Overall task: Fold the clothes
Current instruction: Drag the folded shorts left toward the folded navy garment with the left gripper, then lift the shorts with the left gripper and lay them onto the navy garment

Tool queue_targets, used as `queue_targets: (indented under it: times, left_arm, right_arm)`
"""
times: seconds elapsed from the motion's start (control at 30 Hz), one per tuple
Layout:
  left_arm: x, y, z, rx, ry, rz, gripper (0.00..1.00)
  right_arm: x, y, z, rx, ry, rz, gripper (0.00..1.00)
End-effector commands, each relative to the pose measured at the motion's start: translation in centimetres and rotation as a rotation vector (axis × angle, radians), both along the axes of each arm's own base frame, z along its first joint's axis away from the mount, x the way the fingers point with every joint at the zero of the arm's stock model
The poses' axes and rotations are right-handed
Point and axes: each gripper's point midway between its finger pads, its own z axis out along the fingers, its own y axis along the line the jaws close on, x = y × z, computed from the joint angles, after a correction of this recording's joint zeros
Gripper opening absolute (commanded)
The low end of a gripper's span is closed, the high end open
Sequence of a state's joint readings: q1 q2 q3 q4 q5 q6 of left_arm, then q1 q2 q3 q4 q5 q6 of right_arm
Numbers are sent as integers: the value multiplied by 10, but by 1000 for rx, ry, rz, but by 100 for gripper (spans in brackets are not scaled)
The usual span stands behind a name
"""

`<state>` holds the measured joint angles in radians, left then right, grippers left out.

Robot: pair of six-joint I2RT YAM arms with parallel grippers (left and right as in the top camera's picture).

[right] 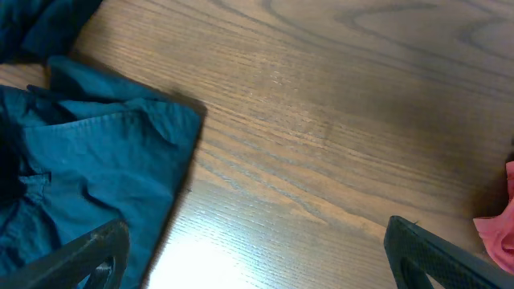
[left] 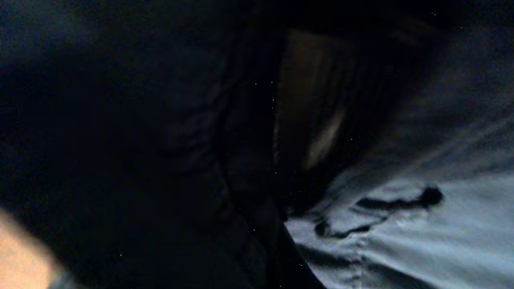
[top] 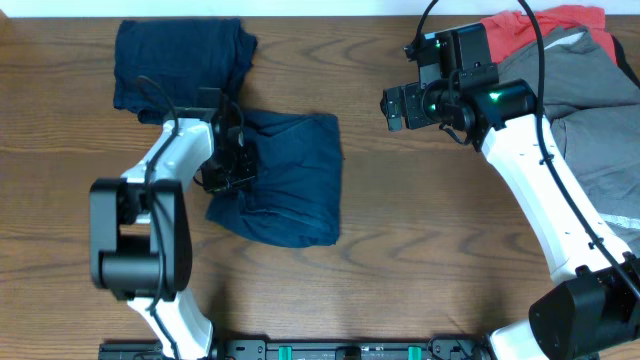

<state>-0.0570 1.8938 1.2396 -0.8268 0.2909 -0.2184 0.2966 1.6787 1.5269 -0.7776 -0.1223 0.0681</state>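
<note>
Item, upper left of the overhead frame: one navy garment (top: 180, 60), folded flat, lying just beside the next item.

Item, left of centre: my left gripper (top: 230, 165), down on the left edge of the navy shorts (top: 290, 185). Its wrist view showed only dark cloth (left: 418, 217) pressed close, so I could not tell whether the jaws pinched the fabric or stood apart.

Step in hand, by my judgement: folding these shorts, which lay partly doubled and uneven. The next move called for a sure hold on that edge and a carry rightward.

Item, right of centre: my right gripper (top: 397, 105), fingers (right: 96, 249) spread and empty, over the bare table (top: 400, 250).

Item, upper right: grey garment (top: 590, 110) and coral-red garment (top: 545, 25), heaped unfolded beneath my right arm, likely to snag.
</note>
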Motion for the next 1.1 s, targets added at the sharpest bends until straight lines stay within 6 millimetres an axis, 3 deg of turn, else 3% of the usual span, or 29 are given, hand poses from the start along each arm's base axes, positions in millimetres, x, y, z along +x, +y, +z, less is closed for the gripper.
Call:
queue_targets:
  times: [0.0, 0.3, 0.6, 0.87, 0.93, 1.07]
  left_arm:
    - [11, -14, 50, -79, -123, 65, 6]
    - [43, -17, 157, -158, -510, 152, 6]
    - [78, -19, 206, -236, -729, 236, 6]
    - [126, -22, 289, -373, -1092, 287, 6]
    - [134, -17, 307, -371, -1175, 305, 6]
    - [144, 10, 323, -267, -1280, 422, 6]
  right_arm:
    - [0, -1, -2, 6, 10, -12, 99]
    - [0, -1, -2, 6, 8, -12, 99]
    - [0, -1, -2, 6, 10, -12, 99]
    - [-2, -2, -4, 1, 16, -14, 99]
    - [-2, -2, -4, 0, 17, -14, 99]
    - [-2, -2, -4, 1, 17, -14, 99]
